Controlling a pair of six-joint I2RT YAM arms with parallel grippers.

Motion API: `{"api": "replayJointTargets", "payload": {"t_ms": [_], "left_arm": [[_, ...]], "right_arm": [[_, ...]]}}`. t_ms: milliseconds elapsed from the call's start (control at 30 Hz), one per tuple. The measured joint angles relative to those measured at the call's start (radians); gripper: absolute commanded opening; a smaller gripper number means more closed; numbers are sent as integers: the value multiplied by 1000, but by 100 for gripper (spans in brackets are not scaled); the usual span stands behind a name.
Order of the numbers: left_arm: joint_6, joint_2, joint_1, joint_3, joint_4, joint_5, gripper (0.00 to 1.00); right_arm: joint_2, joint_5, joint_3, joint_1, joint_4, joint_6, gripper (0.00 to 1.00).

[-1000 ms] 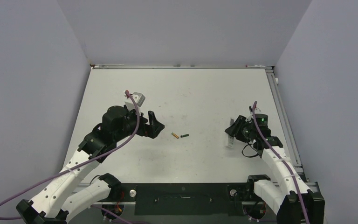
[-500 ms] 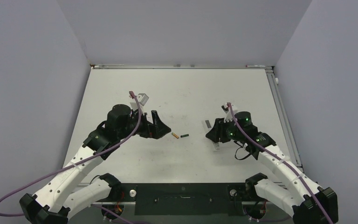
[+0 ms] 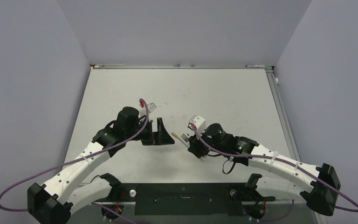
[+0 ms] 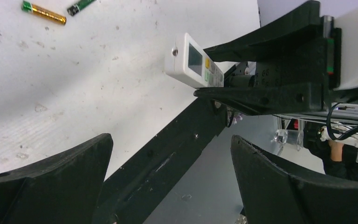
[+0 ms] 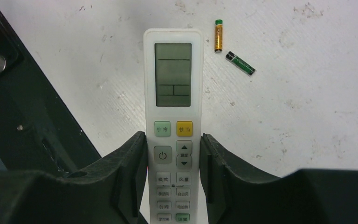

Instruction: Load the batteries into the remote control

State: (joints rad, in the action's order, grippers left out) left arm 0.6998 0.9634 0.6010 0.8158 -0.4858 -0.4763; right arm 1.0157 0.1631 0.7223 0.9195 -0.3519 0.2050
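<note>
On the left side of the pale, scuffed counter (image 3: 214,93), the left gripper (image 3: 164,132) hangs released, its two black fingers spread wide with nothing between them. In its own wrist view bare counter and the dark bar at the near edge show in the gap, with the right gripper beyond. Just to its right, near the fingertips but outside the open span, the yellow-gold battery (image 3: 176,135) lies flat on the counter. The dark green battery (image 5: 241,63) lies just beside it, also flat. The two sit close together at an angle to each other, with a small gap between their ends, and neither is touched by either gripper. Right of them comes the remote control (image 5: 173,93), its display end pointing towards the batteries and the left gripper. Its button face is turned up to the right wrist camera, so the back does not show. The batteries lie just off its display end, to one side. The right gripper (image 3: 193,142) is clamped on the remote, one finger pressed against each long edge at the button half. The screen and the green and yellow keys stick out past the fingertips. Whether the remote's far end touches the counter cannot be told.
</note>
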Motion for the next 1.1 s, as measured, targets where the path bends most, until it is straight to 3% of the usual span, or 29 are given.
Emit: {"api": "replayJointTargets", "payload": {"t_ms": [467, 1100], "left_arm": [[72, -56, -2, -114, 27, -114, 100], [200, -114, -5, -202, 171, -245, 61]], "right_arm": [[15, -135, 10, 234, 73, -208, 9], [15, -212, 11, 405, 130, -303, 9]]}}
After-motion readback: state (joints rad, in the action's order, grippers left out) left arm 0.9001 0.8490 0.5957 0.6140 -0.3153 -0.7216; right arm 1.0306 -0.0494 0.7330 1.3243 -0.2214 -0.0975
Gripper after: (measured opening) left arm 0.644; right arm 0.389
